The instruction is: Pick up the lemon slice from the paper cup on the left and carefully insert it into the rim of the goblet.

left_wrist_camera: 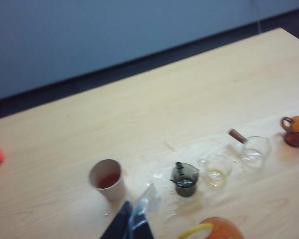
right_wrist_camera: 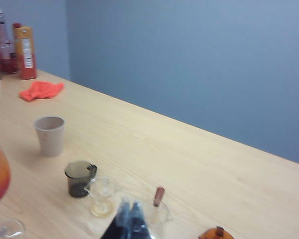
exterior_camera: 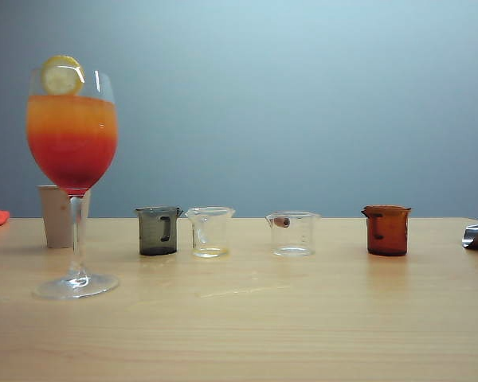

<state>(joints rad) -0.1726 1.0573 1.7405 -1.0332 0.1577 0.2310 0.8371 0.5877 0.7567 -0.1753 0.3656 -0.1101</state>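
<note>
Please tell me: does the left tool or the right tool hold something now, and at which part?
Nothing is held. The left tool and the right tool are both shut and empty above the table. The lemon slice already sits on the goblet rim.

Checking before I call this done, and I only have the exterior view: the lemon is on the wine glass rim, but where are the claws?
Observer: The left claw is shut and empty, above the table near the paper cup.
Operator: Is there anything in that cup?
Observer: No slice, just a reddish patch at the bottom.
Operator: And the right claw?
Observer: The right claw hangs above the row of small jugs, holding nothing. It is too blurred to tell whether it is open.
</note>
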